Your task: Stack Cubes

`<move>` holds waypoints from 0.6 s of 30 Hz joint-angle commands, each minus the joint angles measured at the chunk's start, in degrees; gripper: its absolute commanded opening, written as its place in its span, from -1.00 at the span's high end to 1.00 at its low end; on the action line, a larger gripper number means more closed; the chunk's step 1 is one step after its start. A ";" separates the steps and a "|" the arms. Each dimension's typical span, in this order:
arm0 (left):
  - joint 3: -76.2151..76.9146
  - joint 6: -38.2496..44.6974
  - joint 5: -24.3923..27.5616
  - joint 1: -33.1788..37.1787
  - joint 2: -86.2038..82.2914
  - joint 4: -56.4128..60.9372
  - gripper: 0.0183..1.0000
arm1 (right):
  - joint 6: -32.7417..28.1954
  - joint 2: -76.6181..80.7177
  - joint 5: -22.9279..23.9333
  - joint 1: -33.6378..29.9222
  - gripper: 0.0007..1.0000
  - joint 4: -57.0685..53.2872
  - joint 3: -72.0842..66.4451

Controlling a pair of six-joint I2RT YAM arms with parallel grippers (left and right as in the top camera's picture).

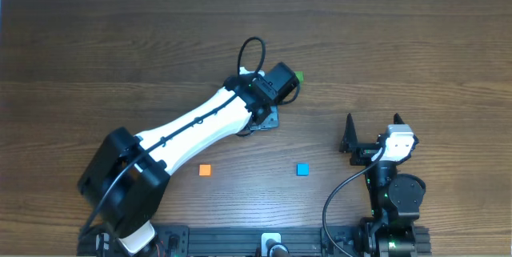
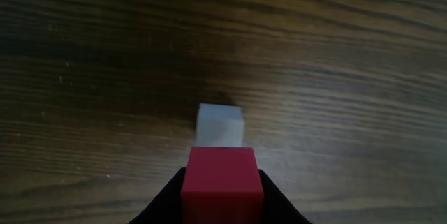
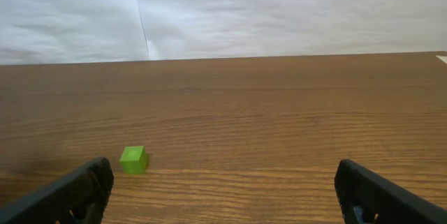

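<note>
At the far middle of the wooden table [image 1: 416, 33], the left gripper [image 2: 222, 196] pinches a red cube [image 2: 222, 178] just short of a white cube [image 2: 220, 125], apparently lining up to stack it. The right gripper [image 3: 225, 192] waits near its base, fingers spread wide. A green cube [image 3: 133, 159], an orange cube [image 1: 205, 170] and a blue cube [image 1: 302, 169] lie loose on the wood.

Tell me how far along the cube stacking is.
Done: no stack yet. In hand: the left gripper holds a red cube close to a white cube. Left: place it on top, then add the green cube, orange cube and blue cube. The right gripper is open, empty.
</note>
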 commanded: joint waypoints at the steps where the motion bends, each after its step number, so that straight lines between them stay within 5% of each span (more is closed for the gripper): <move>1: -0.31 -0.90 0.02 0.94 2.73 0.20 0.96 | -0.44 -0.42 0.15 -0.31 -0.99 0.09 -0.48; 18: -0.31 -0.42 1.07 0.79 4.72 1.66 0.96 | -0.44 -0.42 0.15 -0.31 -0.99 0.09 -0.48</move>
